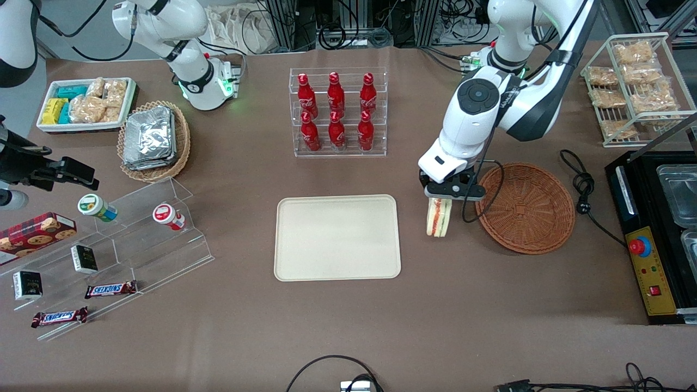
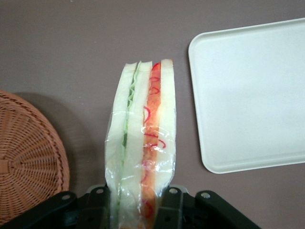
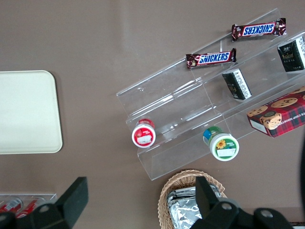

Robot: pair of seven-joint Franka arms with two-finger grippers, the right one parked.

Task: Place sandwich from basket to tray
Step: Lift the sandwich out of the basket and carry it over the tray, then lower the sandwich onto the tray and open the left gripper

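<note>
- Right of frame centre, we saw the hand (image 1: 442, 197) clamped on the sandwich (image 1: 438, 217), hanging edge-down for carrying.
- It hung between emptied basket (image 1: 526, 207) and tray (image 1: 337, 237), above the worktop (image 1: 348, 326).

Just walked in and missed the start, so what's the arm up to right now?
The gripper is carrying the wrapped sandwich, shut on it. It hangs over bare table between the wicker basket, now holding nothing, and the tray, which also holds nothing. The sandwich is out of the basket but not yet on the tray.
</note>
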